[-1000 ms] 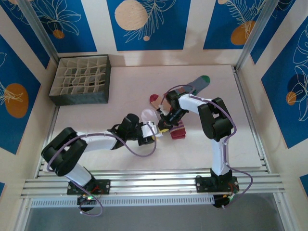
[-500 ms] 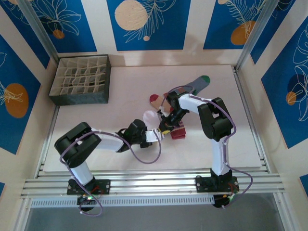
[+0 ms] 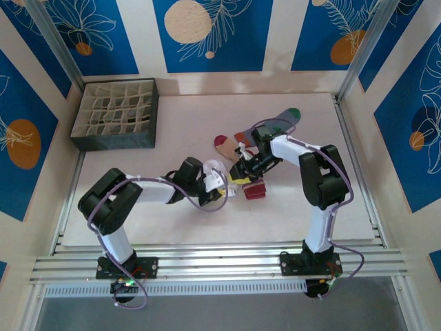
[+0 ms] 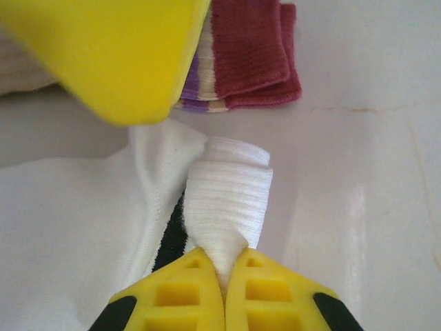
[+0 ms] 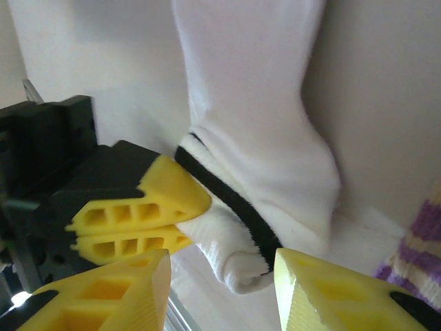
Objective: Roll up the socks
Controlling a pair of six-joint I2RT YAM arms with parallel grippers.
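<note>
Left wrist: left claw point(image 4: 224, 265) pinches white sock point(image 4: 227, 200); right claw point(image 5: 222, 267) parted alongside, perhaps brushing maroon sock point(image 4: 251, 48).

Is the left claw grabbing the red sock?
No, the left gripper is shut on a fold of the white sock, while the red sock lies farther off, untouched by it.

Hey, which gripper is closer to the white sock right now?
Left. The left gripper is shut on the white sock; the right gripper hangs open just off its cuff end.
</note>
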